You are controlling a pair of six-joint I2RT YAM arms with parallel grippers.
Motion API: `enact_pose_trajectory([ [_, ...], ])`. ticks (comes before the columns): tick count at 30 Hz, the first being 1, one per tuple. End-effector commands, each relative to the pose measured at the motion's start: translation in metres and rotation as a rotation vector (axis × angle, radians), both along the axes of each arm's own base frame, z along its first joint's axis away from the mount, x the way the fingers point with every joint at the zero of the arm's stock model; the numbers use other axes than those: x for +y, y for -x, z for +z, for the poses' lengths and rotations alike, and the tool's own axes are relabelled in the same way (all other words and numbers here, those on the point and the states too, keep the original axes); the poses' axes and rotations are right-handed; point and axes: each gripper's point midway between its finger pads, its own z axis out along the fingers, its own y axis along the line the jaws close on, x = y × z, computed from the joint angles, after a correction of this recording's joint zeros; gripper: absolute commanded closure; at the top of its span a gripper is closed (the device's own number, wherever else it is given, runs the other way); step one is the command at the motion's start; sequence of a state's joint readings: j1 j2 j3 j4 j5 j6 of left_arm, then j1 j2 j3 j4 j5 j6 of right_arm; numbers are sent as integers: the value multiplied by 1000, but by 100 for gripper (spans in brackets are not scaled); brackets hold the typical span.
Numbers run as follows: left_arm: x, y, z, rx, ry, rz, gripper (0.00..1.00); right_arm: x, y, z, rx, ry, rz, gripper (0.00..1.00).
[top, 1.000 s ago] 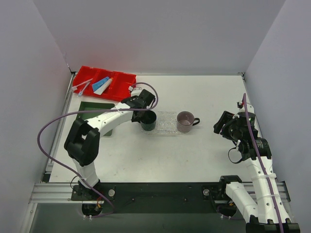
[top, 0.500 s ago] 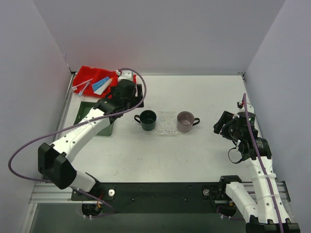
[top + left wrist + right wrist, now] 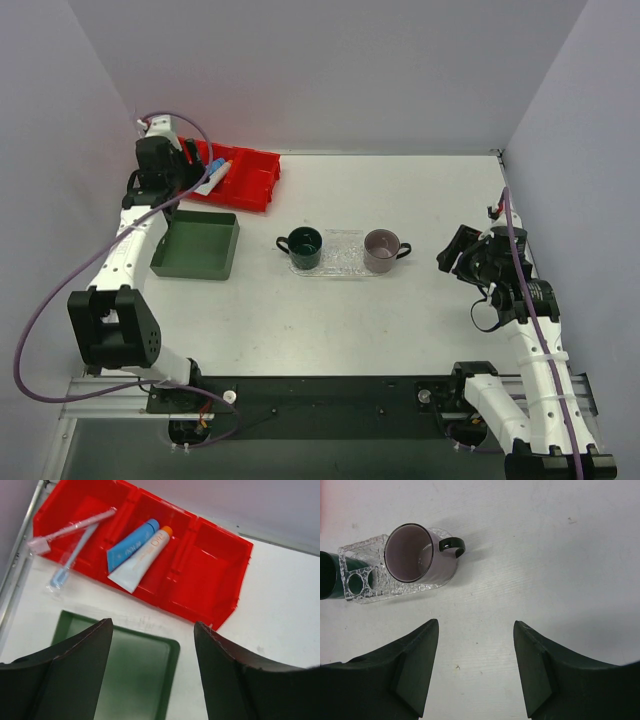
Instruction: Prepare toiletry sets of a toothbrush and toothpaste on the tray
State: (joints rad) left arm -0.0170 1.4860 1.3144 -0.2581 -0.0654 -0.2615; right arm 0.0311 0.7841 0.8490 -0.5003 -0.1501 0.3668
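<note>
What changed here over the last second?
The left gripper released the green mug on the clear tray, then swung far left to the red bin. The purple mug and the right gripper stayed put.
</note>
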Motion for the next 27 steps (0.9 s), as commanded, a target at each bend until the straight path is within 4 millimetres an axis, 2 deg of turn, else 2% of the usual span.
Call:
enact_pose_trajectory([
  [1, 25, -48, 2, -78, -63, -45, 25, 1, -4, 16, -31, -25, -4, 43],
  [2, 28, -54, -4, -61, -88, -55, 26, 1, -4, 16, -32, -25, -4, 43],
  [3, 32, -63, -1, -61, -150, -74, 27, 1, -4, 16, -36, -23, -2, 43],
  [4, 34, -71, -23, -6, -169, -82, 28, 1, -4, 17, -39, -21, -2, 43],
  [6, 49, -80, -27, 15, -220, -51, 32, 0, -4, 15, -38, -17, -3, 43],
  [8, 56, -88, -43, 40, -272, -74, 35, -1, -4, 13, -36, -14, -6, 43],
  [9, 61, -92, -42, 35, -283, -67, 36, -1, -4, 10, -29, -14, -8, 43],
  [10, 64, -96, -56, 67, -285, -70, 37, -1, -4, 10, -30, -15, -5, 43],
  [12, 70, -103, -60, 77, -290, -76, 43, 0, -6, 8, -24, -21, -5, 43],
  [15, 74, -109, -89, 140, -275, -82, 45, 2, -7, 6, -17, -31, 3, 43],
  [17, 76, -114, -93, 140, -256, -82, 45, 4, -8, 6, -17, -40, 9, 43],
  [18, 73, -117, -101, 148, -238, -105, 45, 4, -8, 5, -15, -41, 8, 43],
  [20, 72, -123, -100, 143, -234, -108, 46, 5, -9, 5, -16, -43, 11, 43],
  [22, 71, -126, -111, 166, -223, -122, 46, 5, -9, 6, -19, -43, 11, 43],
  [23, 71, -131, -106, 153, -218, -121, 46, 5, -8, 6, -19, -45, 10, 43],
  [24, 70, -132, -114, 168, -212, -128, 47, 4, -8, 6, -21, -42, 10, 43],
  [27, 69, -136, -121, 177, -200, -132, 50, 4, -9, 7, -24, -42, 10, 43],
])
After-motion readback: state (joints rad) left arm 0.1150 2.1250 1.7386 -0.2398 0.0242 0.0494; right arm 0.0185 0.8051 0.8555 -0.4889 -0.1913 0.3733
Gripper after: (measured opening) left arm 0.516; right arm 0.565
